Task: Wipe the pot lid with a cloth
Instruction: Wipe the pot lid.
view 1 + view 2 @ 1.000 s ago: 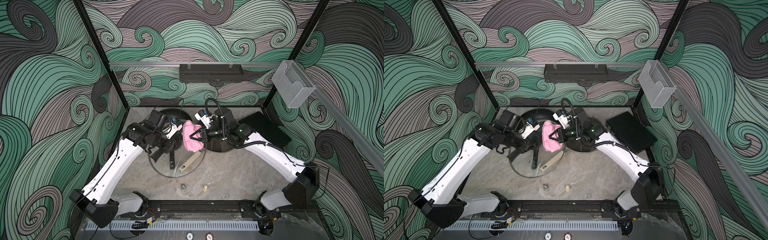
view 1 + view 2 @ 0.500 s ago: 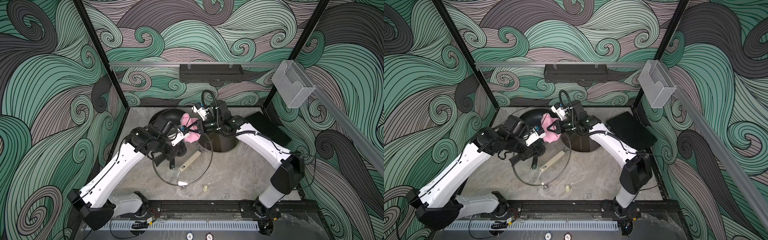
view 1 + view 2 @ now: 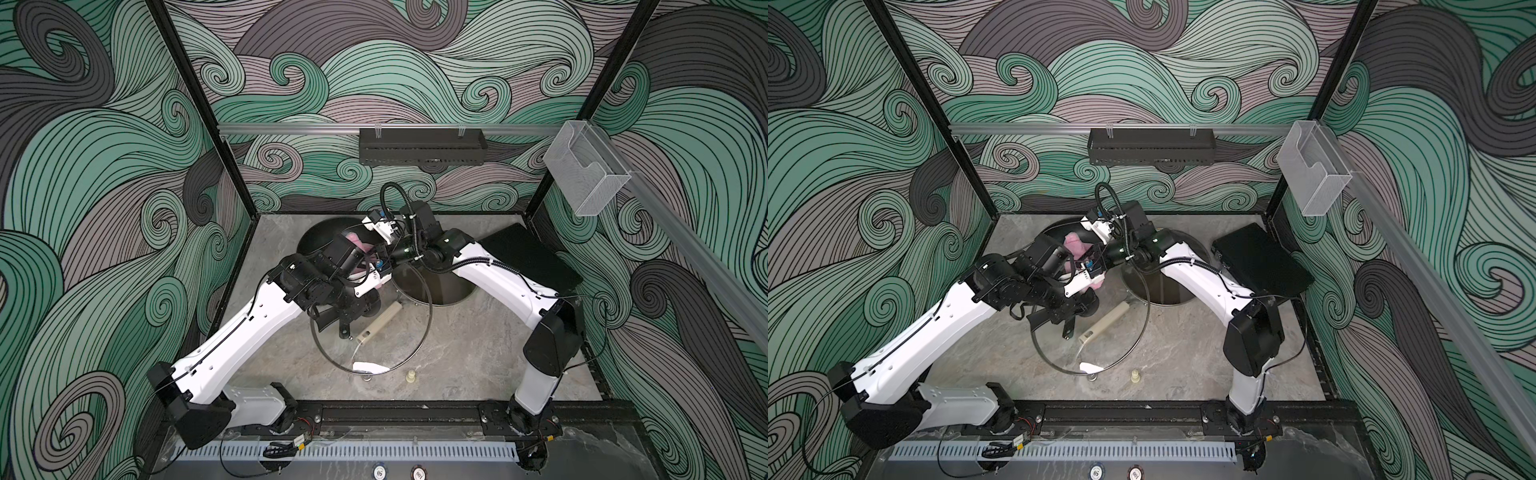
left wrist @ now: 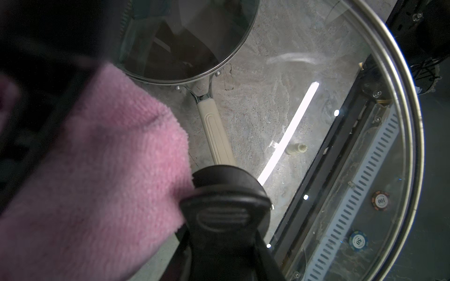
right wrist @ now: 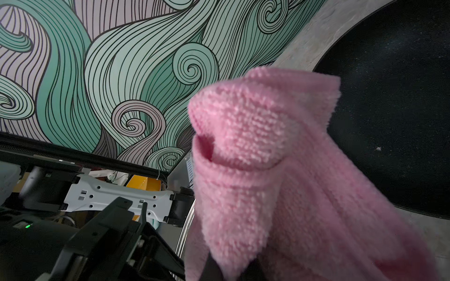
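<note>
**A:** What is the booth looking like?

**B:** A grey marbled tabletop (image 3: pixel 478 353) is lying under walls that are swirling with green and grey waves. Starting nearest the arm bases, a blue poker chip (image 3: pixel 1096 472) and a red poker chip (image 3: pixel 1134 473) are sitting at 6 o'clock, outside the black rail (image 3: pixel 395 413). A little cream peg (image 3: pixel 410 376) is standing just inside it, also near 6.

**A:** What is the left gripper doing?

**B:** The left gripper (image 3: pixel 362 306) is clamping down on the black knob (image 4: pixel 226 176) of the pot lid (image 3: pixel 395 345), holding the glass disc at mid-dial. The lid is tilting slightly. Whether its near rim is touching the stone, I cannot tell. A cream handle (image 4: pixel 215 133) is showing through the glass.

**A:** And the cloth?

**B:** The right gripper (image 3: pixel 384 257) is pinching the cloth (image 5: pixel 267 170), with pink pile bunching out past its fingers in the right wrist view. The cloth is lying against the knob side of the glass, at 12 o'clock from the knob and touching it.

**A:** Farther back?

**B:** That handle's small pan (image 3: pixel 440 286) is sitting at 1 o'clock, partly under the lid. A large black pan (image 3: pixel 316 243) is lying at 11, behind the cloth. A flat black case (image 3: pixel 528 259) is resting at 2, by the side wall.
</note>
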You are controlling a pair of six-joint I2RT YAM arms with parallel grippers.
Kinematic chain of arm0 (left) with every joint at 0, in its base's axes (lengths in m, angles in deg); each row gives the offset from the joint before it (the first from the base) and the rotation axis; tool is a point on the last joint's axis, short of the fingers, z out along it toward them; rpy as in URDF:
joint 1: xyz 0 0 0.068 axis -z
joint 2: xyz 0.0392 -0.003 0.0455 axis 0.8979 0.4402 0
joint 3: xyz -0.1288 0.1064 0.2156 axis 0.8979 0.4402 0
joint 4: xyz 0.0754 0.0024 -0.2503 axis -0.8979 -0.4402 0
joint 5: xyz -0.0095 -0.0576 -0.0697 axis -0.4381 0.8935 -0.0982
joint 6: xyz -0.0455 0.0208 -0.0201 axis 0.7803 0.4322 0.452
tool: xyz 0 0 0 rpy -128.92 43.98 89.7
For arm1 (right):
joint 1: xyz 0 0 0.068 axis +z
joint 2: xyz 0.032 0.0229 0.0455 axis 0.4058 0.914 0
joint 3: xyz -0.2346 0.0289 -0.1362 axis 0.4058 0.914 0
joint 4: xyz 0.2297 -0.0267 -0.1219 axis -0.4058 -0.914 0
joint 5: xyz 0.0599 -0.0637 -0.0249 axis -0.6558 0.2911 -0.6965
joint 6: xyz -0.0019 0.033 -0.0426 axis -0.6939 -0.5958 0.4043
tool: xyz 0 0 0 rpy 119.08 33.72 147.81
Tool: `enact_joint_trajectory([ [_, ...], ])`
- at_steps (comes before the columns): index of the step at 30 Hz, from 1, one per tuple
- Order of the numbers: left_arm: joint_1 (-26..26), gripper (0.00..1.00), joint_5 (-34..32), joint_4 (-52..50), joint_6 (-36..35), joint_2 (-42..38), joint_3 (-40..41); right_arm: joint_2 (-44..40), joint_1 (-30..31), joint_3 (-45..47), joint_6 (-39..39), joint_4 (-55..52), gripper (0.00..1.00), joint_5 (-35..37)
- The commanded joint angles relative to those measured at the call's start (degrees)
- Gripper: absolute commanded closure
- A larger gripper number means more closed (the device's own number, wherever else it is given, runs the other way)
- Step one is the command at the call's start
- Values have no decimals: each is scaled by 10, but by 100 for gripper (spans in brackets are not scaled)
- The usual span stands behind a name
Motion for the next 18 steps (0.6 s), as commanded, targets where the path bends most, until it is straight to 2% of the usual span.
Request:
enact_joint_trajectory([
  [1, 8, 100, -2, 61, -16, -6, -45, 7, 9, -15, 18, -7, 100, -24],
  [9, 18, 100, -6, 75, -22, -9, -49, 25, 22, -15, 21, -13, 100, -33],
  [18, 20, 100, -50, 77, -6, -18, -45, 18, -8, -8, -3, -8, 100, -4],
])
